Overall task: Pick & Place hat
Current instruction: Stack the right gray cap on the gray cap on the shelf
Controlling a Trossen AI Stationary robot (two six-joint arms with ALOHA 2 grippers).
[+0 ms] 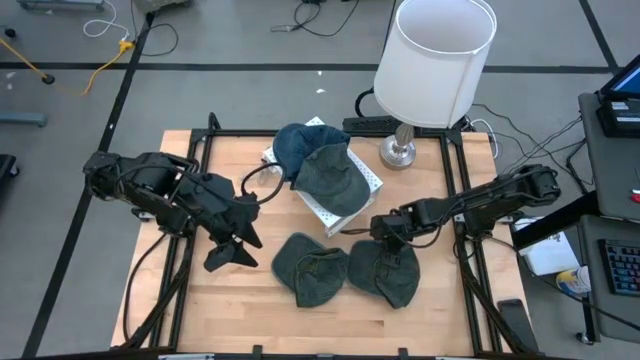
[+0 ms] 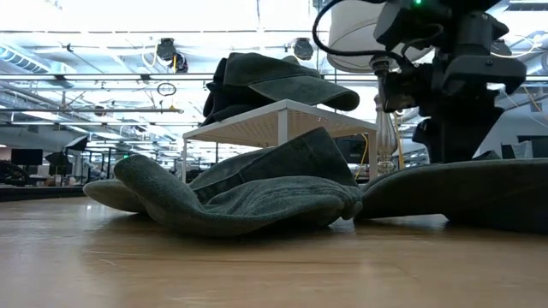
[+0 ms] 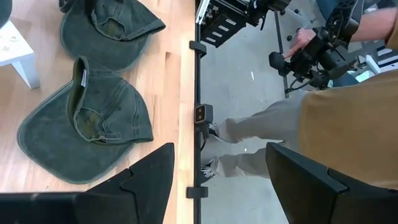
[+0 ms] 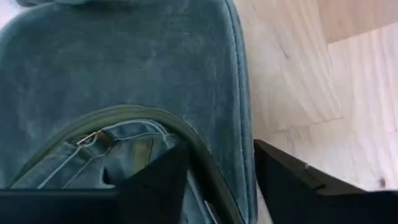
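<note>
Grasp step: right gripper (image 4: 214,171) straddles the rim of the right-hand cap (image 1: 392,274), fingers open around it; next, pinch and lift. Left gripper (image 1: 232,247) waits open.

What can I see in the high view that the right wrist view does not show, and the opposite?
Only the high view shows the left hand waiting open over the table's left part, the white rack with two caps on it, the lamp, and a second cap lying on the wood. Only the right wrist view shows the cap's rim passing between the fingers. Both show the right hand at the right-hand cap on the table.
</note>
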